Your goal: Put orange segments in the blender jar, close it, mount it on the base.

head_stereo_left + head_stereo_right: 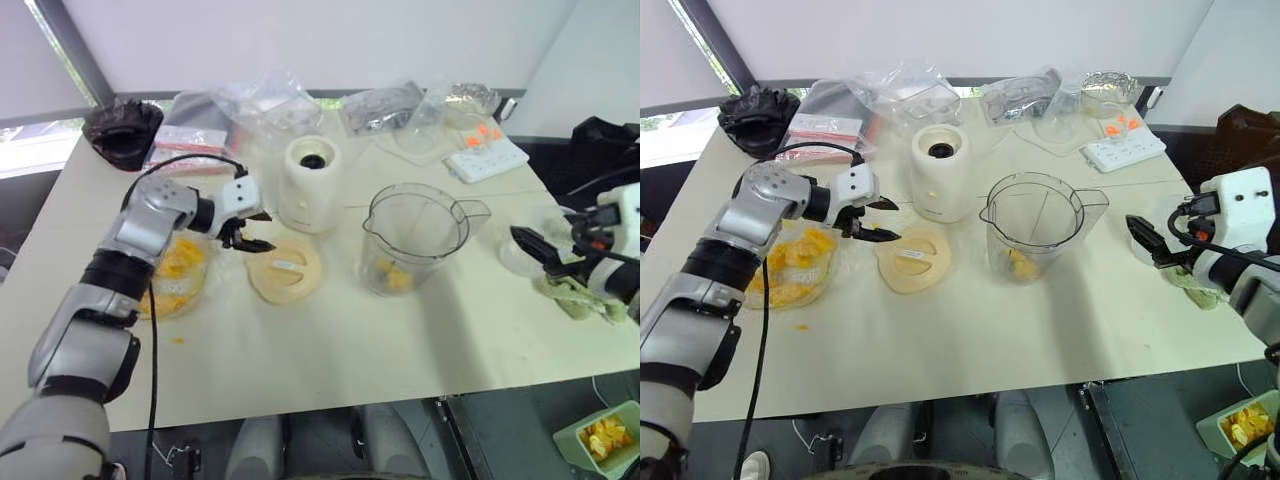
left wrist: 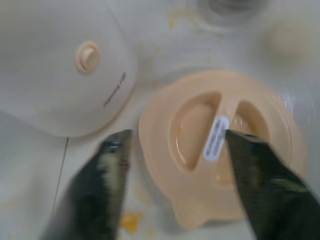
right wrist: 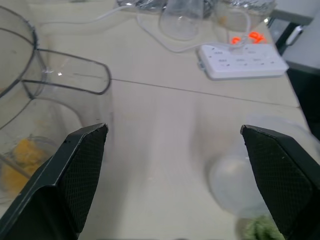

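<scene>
The clear blender jar [image 1: 412,238] stands open at mid table with a few orange segments [image 1: 396,279] in its bottom. More orange segments [image 1: 790,265] fill a shallow glass bowl [image 1: 190,298] at the left. The cream base [image 1: 309,186], with its dark socket up, stands behind a flat cream lid [image 1: 288,268]. My left gripper [image 1: 266,231] hovers open over the lid's left edge. Its fingers [image 2: 112,165] straddle part of the lid [image 2: 200,150] without holding it. My right gripper [image 3: 173,129] is open and empty, level, to the right of the jar [image 3: 30,90].
A white power strip [image 1: 485,158] and clear plastic bags [image 1: 270,100] lie along the table's back, with a black bundle [image 1: 122,130] at the back left. A small clear cup [image 3: 235,185] and something green [image 1: 570,295] sit by my right gripper. A bin [image 1: 605,435] stands on the floor.
</scene>
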Tool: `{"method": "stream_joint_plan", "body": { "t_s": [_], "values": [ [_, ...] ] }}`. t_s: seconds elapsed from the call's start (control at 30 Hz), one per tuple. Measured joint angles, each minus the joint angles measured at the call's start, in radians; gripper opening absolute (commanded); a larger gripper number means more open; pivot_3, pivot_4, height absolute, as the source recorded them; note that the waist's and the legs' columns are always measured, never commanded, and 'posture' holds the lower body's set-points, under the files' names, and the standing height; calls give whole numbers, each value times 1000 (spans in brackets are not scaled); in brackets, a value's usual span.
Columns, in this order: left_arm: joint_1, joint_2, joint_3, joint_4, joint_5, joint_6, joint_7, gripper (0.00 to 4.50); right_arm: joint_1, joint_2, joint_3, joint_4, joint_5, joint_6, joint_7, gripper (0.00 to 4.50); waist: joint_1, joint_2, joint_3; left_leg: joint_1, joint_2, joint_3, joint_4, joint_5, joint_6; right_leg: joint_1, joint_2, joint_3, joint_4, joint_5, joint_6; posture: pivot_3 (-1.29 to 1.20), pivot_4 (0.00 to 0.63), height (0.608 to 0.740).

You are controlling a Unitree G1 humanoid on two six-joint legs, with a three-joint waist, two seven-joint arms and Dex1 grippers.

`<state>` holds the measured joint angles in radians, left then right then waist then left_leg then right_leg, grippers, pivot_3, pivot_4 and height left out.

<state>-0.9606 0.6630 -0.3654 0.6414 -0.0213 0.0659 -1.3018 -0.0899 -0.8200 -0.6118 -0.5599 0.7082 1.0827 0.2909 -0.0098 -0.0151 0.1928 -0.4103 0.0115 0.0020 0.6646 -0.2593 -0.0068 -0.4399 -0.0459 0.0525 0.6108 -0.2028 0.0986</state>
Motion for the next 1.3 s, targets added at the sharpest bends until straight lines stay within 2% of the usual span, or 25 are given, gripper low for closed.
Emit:
{"method": "stream_joint_plan", "body": {
  "t_s": [0.2,0.43,0.73,1.03,1.3],
  "values": [
    [-117,-96,-14,268,71,-126,-78,1649,12,64,7,-47,-12,-14,-41,4467,-1,-1,0,-1,0,0,1,0,0,0,0,0,0,0,0,0,150,740],
    [-162,-159,-34,449,166,-258,-118,1649,29,103,6,-80,-18,-14,-76,4467,-2,-1,0,-1,0,-1,1,0,1,0,1,0,2,0,0,0,150,740],
    [-198,-214,-37,551,248,-341,-113,1649,37,118,6,-111,-16,-14,-97,4467,-1,-1,0,-1,0,-1,1,0,0,0,1,0,2,0,1,0,150,740],
    [-207,-306,-83,628,363,-356,-50,1649,36,118,5,-124,-15,-11,-99,4467,-1,-1,0,-1,0,-1,2,0,1,0,1,0,2,0,1,0,150,740],
    [-225,-337,-94,650,422,-356,-2,1649,59,120,2,-140,-16,-5,-101,4467,-2,-1,-1,3,0,-1,2,0,1,3,1,0,3,0,1,0,150,740]
  ]
}}
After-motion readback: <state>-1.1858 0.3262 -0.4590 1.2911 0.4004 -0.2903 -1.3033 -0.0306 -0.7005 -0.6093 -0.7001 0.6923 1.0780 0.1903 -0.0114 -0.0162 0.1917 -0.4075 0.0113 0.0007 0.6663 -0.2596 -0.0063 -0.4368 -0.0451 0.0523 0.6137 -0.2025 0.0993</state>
